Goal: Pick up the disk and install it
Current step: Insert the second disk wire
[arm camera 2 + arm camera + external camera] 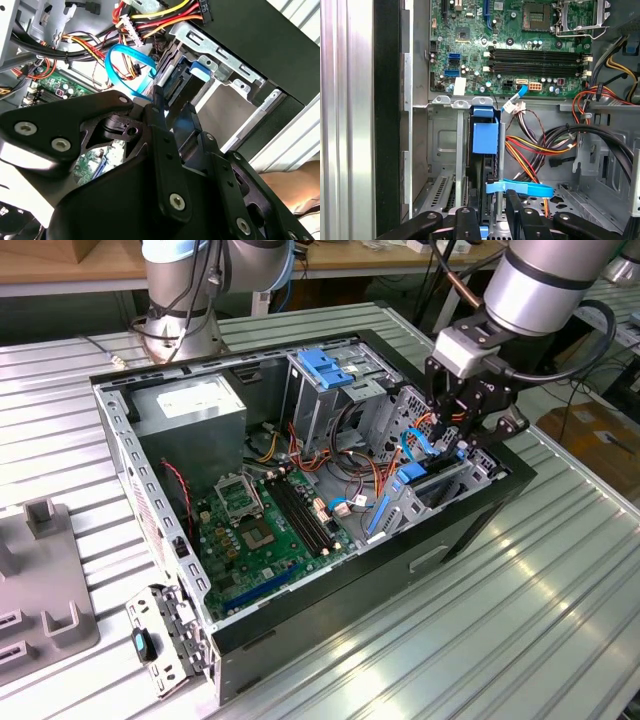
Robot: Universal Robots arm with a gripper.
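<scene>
Down in a metal bay (445, 145), up on its edge: the disk (485, 137), with a blue plastic piece on the side that shows. Packed in tight between thin metal walls. In the exterior view, at the right end of the black case (470, 530), blue side rails showing (412, 478).

Right at the near end of the disk in both wrist views: the gripper (494, 220), black and bolted. Part open; can't tell if holding the disk at all. In the exterior view, hanging just over the bay (455, 440), pointing down into the case.

Across the gripper's tip in the first wrist view: a flat blue cable (520, 189). Just beside the bay: a bunch of red, yellow and black wires (530, 150).

Past the bay: a green board (520, 50) with long black slots, flat on the case floor.

Farther off in the exterior view: a tall metal cage (325, 370) with a blue top, and a grey box (195, 410) with a white sticker in the far corner of the case.

Under it all: a ribbed metal table (540, 620). At the exterior view's left edge, well apart from the case: a grey holder (40, 580).
</scene>
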